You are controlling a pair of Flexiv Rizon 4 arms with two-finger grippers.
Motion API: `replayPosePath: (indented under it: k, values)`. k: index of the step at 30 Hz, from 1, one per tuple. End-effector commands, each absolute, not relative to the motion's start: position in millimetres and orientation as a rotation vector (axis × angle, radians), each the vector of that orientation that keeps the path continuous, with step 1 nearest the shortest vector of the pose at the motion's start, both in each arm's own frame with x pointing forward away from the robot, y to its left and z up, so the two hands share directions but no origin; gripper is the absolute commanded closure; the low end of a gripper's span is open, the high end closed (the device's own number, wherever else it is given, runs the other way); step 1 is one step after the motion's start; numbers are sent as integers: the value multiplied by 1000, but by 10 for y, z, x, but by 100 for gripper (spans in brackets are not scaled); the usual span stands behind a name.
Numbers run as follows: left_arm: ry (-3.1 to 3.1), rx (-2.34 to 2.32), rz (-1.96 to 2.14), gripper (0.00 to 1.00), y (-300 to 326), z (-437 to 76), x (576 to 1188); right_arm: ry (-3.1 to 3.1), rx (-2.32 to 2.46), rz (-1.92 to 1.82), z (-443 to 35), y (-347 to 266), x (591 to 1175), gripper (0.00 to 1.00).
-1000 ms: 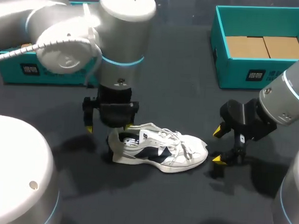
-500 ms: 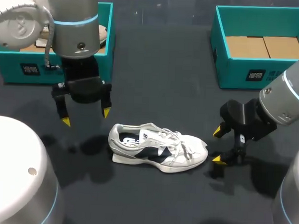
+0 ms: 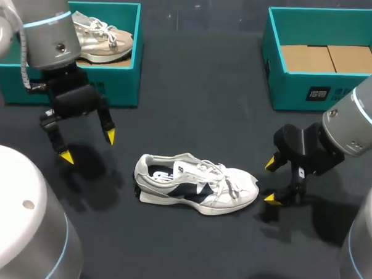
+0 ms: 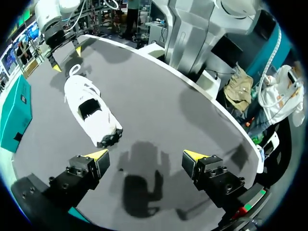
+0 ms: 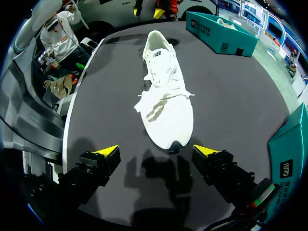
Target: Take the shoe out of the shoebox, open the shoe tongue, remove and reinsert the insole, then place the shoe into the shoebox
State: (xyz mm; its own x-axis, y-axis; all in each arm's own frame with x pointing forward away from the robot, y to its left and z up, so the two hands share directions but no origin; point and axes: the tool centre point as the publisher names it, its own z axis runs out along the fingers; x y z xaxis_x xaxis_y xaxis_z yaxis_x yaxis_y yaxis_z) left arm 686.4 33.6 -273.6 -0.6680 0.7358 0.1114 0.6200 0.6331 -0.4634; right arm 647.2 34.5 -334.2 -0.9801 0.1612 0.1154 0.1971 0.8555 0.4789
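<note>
White with dark side panels, one shoe (image 3: 196, 188) stands on its sole on the dark table (image 3: 193, 109), outside both boxes. Its toe points toward the right gripper (image 3: 270, 180) and its heel toward the left gripper (image 3: 88, 146). Its laces lie loose over the tongue.

The right gripper hangs low just beside the toe, its two yellow-tipped fingers spread wide and holding nothing. In its wrist view the toe sits just ahead of the gap between them. The left gripper hovers over bare table near the heel, apart from it, its fingers also spread wide with nothing between them.

Farther back stand two teal boxes, well apart. The left box (image 3: 123, 87) holds a second shoe (image 3: 104, 37), pale beige. The right box (image 3: 299, 92) shows only two brown cardboard flaps (image 3: 328, 58) at its bottom.
</note>
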Motion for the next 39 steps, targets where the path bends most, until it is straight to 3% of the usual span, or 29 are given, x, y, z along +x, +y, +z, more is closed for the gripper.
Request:
replayPosePath:
  k: [1, 12, 24, 31, 39]
  values:
    - [-2466, -915, 758, 0, 352, -2769, 6934, -2960, -287, -774, -3347, 346, 6458, 0]
    - [-2503, -596, 1345, 0, 364, -3139, 6788, -2960, -287, -774, -3347, 346, 6458, 0]
    - [-2503, -596, 1345, 0, 364, -3139, 6788, -2960, -287, -774, -3347, 346, 6458, 0]
    - [-2477, -332, 1549, 0, 551, -3559, 6802, -2960, -287, -774, -3347, 346, 6458, 0]
    - [-2412, -313, 1659, 0, 656, -3546, 6800, -2960, -287, -774, -3347, 346, 6458, 0]
